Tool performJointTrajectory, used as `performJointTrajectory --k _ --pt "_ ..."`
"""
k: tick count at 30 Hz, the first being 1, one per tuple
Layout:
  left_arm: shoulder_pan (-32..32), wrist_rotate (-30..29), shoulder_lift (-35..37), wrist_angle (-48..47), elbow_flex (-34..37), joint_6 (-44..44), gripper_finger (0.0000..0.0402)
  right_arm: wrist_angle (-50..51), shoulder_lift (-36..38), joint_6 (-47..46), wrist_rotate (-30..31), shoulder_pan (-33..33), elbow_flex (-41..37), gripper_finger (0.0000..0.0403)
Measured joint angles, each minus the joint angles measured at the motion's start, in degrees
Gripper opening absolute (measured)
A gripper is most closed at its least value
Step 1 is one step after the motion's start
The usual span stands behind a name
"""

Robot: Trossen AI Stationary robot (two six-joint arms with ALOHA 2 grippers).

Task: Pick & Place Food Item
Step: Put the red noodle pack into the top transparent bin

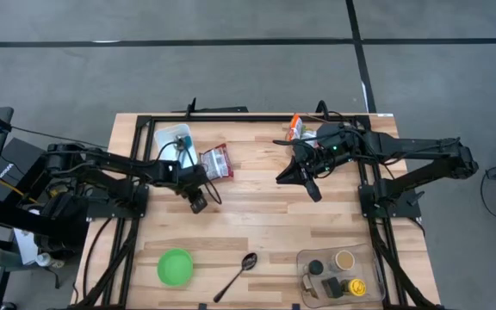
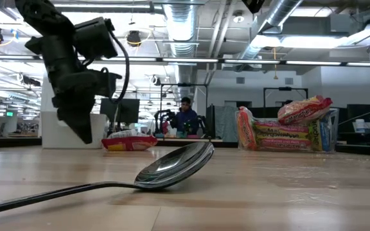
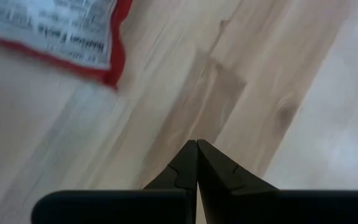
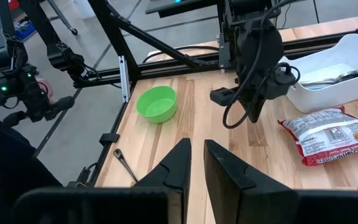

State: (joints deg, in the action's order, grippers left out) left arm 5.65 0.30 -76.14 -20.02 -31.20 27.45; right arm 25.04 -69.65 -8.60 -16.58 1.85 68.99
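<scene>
The high view looks straight down from well above, taking in the whole worktop (image 1: pixel 265 215) and both arms. The low view sits at the worktop's surface, very close to the spoon (image 2: pixel 172 168), facing level across into the room behind. The left wrist view points down at the wood from close up, catching a corner of the red-edged packet (image 3: pixel 61 31). The right wrist view faces across the worktop; like the high view it shows the green bowl (image 4: pixel 156 103) and that packet.

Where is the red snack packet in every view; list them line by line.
High view: red snack packet beside the white bin.
Low view: flat, far back, behind the spoon.
Left wrist view: a corner only.
Right wrist view: by the bin.
Shared landmark: left gripper.
</scene>
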Motion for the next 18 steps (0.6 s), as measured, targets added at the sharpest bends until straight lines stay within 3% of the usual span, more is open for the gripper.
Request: performJointTrajectory --k 8,18 --pt "-0.52 0.43 0.00 -5.13 0.00 1.77 0.0000 0.00 0.00 0.02 -0.02 0.00 0.00 0.0040" --pt "-6.55 1.59 4.40 -1.40 0.02 1.65 0.0000 0.24 0.00 0.02 -0.02 0.02 0.00 0.0040"
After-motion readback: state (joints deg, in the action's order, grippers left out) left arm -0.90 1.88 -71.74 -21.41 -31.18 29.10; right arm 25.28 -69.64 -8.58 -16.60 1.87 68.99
